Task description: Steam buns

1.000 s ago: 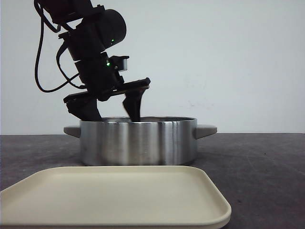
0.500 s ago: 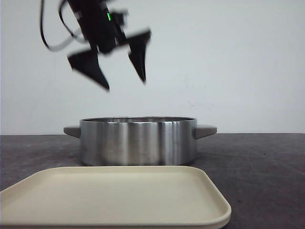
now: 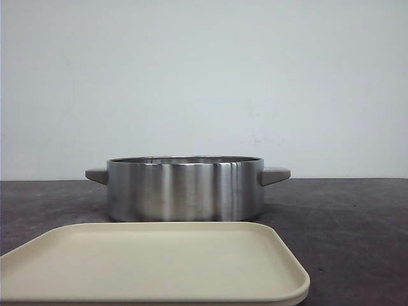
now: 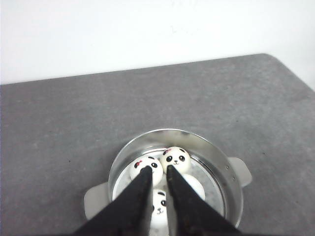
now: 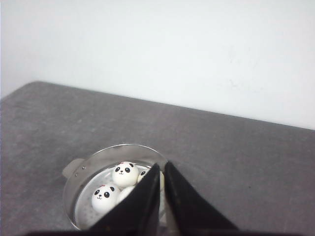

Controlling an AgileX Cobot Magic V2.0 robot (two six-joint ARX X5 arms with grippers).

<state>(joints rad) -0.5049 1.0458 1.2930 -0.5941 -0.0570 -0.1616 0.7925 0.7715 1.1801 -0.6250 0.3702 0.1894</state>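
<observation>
The left arm, which one second ago reached with open jaws down into the pot and half a second ago was rising above it, is now gone from the front view, so nothing stands over the table there; I judge from this that the last bun was put in and the loading step is finished, with perhaps only covering or steaming left. The biggest thing is the table [image 3: 357,217], a dark grey, slightly rough and matte surface. Nearest the front camera lies the tray [image 3: 153,264], cream coloured, smooth plastic by its look, rectangular with rounded corners and a low rim, and no bun is on it. Behind it stands the pot [image 3: 185,189], a low round cylinder of brushed shiny steel with two small grey handles. Inside it, seen from above, the floor is a plate with many small holes. There rest the buns [image 4: 174,158], glossy white domes with black panda faces, close together; four can be counted, one partly hidden. The left gripper [image 4: 157,173] hangs high above the pot with its black pointed jaws nearly closed and holding nothing. The right gripper [image 5: 162,169] is the same, narrow and without load.
</observation>
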